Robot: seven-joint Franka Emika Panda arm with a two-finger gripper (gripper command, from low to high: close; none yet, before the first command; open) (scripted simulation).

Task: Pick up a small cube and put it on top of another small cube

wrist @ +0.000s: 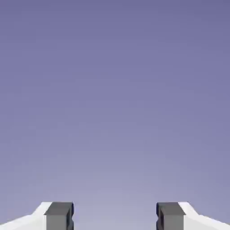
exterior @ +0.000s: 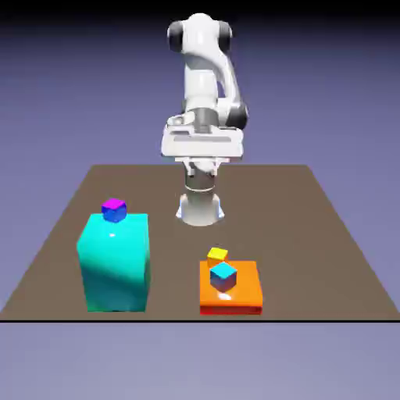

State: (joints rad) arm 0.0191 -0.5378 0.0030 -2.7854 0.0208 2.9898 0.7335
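Note:
Three small cubes show in the exterior view. A magenta-and-blue cube rests on top of a tall cyan block. On a flat orange slab sits a cyan cube, and a yellow cube lies at the slab's far edge, close behind the cyan one. My gripper hangs high above the table's far side, well away from all the cubes. In the hand view my gripper is open, its grey fingertips wide apart with only backdrop between them.
The brown table carries the tall cyan block at the exterior view's left and the orange slab near the front middle. The robot's base stands at the table's far middle.

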